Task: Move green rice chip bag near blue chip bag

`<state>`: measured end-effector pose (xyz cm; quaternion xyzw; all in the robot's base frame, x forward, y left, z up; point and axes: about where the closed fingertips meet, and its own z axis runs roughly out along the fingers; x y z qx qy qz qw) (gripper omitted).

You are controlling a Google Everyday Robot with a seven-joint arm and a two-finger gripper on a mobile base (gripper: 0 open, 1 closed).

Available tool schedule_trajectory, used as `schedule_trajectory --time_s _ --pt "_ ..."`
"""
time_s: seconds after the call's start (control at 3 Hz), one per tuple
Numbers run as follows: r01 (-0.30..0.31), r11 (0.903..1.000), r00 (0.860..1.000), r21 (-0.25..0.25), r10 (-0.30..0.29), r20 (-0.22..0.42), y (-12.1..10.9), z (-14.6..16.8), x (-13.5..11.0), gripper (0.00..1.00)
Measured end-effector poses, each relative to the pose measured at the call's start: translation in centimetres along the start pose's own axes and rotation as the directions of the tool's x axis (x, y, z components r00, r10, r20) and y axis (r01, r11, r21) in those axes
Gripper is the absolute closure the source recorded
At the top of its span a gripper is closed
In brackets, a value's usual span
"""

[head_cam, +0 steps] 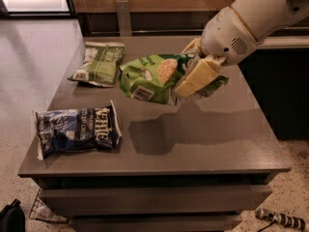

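Pincer (187,71) sits over the right-centre of the grey worktop (222,129), at the end of a bulky white arm (256,18) that comes in from the upper right. Its two beige fingers (195,77) are opening around the green rice chip bag (149,74), one finger across the near face of the bag and the other just showing behind its far edge. The bag is between the fingers at its right end. Its left end sticks out sideways towards the left, with the rice-cake picture and a white label facing the camera. The bag hangs clear of the worktop, and its dark shadow (154,132) lies on the surface below and a little nearer.

Blue chip bag (77,129) lies flat at the near left of the worktop, close to the left edge, white lettering up. It is well apart from the rice chip bag, which is farther back and to the right of it. An olive-green flat bag (99,64) rests at the far left of the worktop, just beside the rice chip bag's left end as seen from here.

Drawer fronts (154,197) run below the near edge of the worktop.
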<state>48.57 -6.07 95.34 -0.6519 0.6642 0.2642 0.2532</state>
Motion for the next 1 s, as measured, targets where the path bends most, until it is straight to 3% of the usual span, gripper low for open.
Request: schedule_trajectory --time_s 0.33,1.0 --pt "0.002 1.0 1.0 0.002 -0.002 0.001 -0.06 0.12 -0.15 0.04" --pt "0.003 1.0 1.0 0.003 -0.003 0.002 -0.1 0.19 -0.24 0.0"
